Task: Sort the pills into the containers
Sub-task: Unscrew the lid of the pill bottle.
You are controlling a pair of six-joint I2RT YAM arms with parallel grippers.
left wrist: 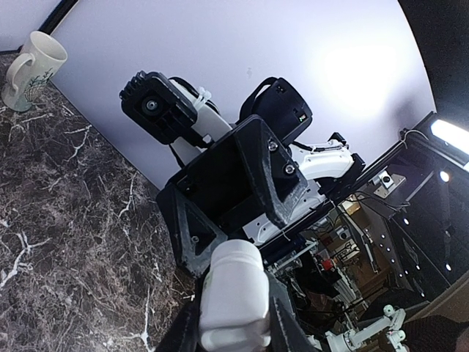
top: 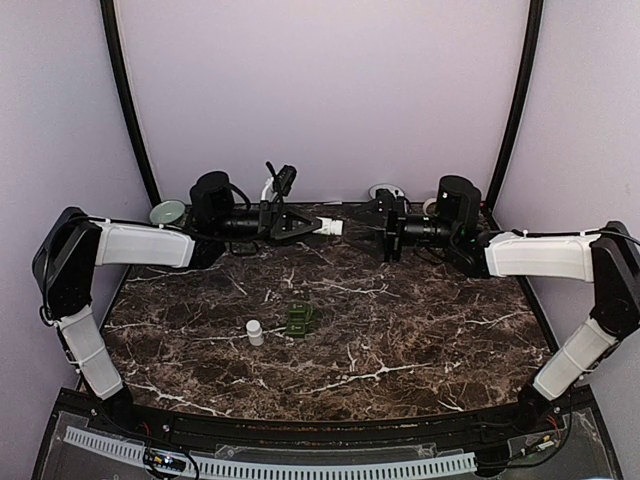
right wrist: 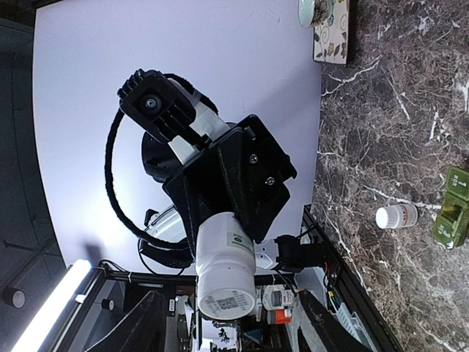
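My left gripper (top: 318, 226) is shut on a white pill bottle (top: 331, 227) and holds it sideways high above the back of the table. In the left wrist view the bottle (left wrist: 233, 297) sits between my left gripper's (left wrist: 233, 323) fingers. My right gripper (top: 352, 228) faces it, partly open and empty. In the right wrist view the bottle's labelled cap (right wrist: 226, 275) points at the camera, between the spread fingers of my right gripper (right wrist: 229, 297), which do not touch it. The dark green compartment box (top: 300, 318) lies mid-table, with a second small white bottle (top: 255, 332) beside it; both also show in the right wrist view, the box (right wrist: 454, 209) and the bottle (right wrist: 396, 216).
A pale green bowl (top: 167, 212) sits at the back left. A white mug (left wrist: 29, 70) stands by the back wall. A patterned coaster (right wrist: 330, 29) with a cup lies at the back edge. A white round object (top: 385, 190) sits at the back right.
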